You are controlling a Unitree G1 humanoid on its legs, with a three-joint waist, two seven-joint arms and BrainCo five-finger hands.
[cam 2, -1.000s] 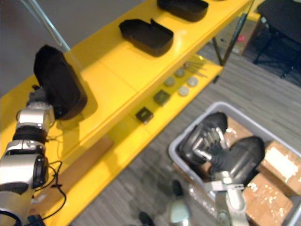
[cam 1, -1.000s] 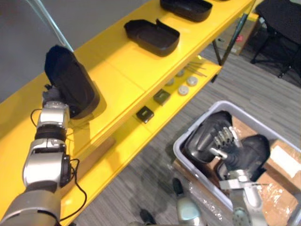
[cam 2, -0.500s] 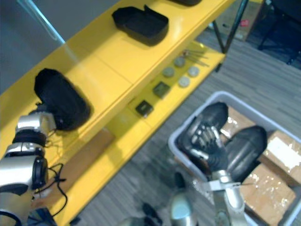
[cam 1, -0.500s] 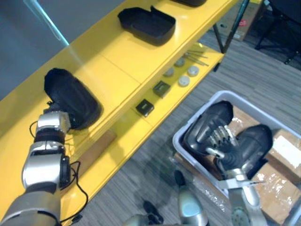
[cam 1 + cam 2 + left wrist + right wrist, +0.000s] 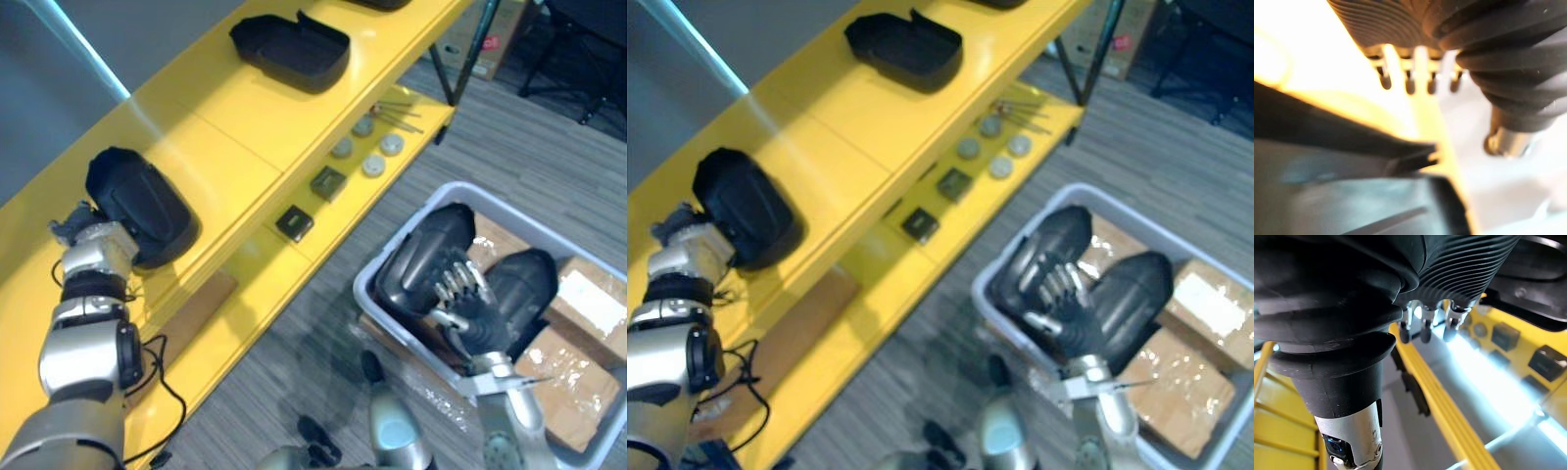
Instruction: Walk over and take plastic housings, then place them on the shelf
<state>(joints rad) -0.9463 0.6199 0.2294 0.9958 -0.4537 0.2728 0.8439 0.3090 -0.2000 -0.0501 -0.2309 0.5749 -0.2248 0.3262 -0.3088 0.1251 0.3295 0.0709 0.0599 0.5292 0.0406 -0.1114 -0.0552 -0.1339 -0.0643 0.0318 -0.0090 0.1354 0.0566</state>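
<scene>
We see a black plastic housing point(image 5: 137, 204) lying on the yellow shelf point(image 5: 240, 132). The left robot hand point(image 5: 83, 233) is just beside the housing's near end, fingers relaxed and open. The right robot hand point(image 5: 462, 296) hovers, fingers spread, over two more housings point(image 5: 421, 253) in the grey bin point(image 5: 366, 299).

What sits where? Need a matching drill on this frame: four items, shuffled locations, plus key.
1. left robot hand
2. right robot hand
3. round discs
4. far housing

A. on the lower shelf
B. over the housings in the grey bin
C. on the top shelf, away from both hands
D. beside the near housing

Pairs: 1-D, 2-B, 3-A, 4-C
</scene>
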